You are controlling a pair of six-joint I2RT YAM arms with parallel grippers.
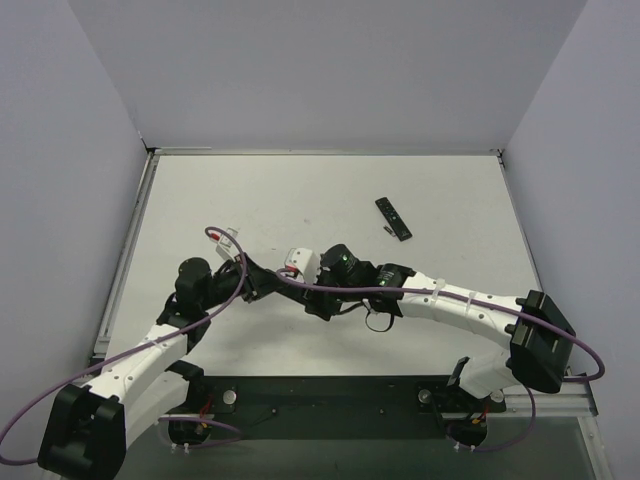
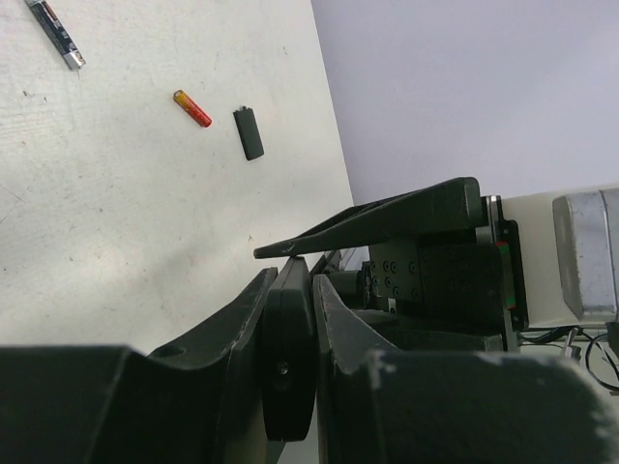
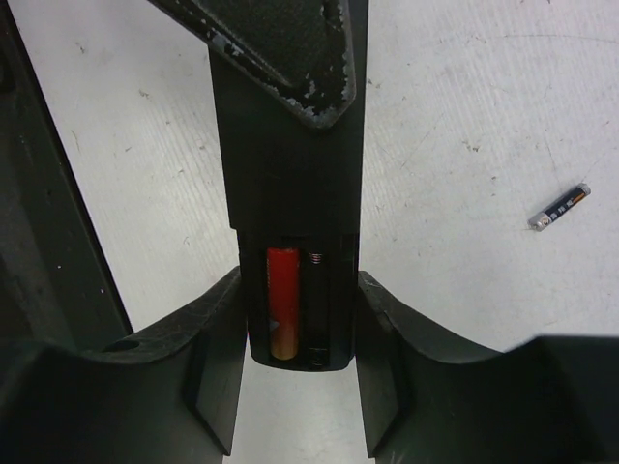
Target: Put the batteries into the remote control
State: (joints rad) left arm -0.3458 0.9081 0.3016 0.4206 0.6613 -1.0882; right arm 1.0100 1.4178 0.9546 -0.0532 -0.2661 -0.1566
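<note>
**Fig.** Remote control held over the middle of the worktop, battery compartment facing up. The left claw is pressed together on the remote's body. The right claw pinches its sides at the open end. One red battery sits in one bay, and the bay beside it is bare. A dark battery lies loose, well apart, to the far right. To seat the next cell, hold the left grip steady, free the right claw, and press the flat end against the spring first.
</note>
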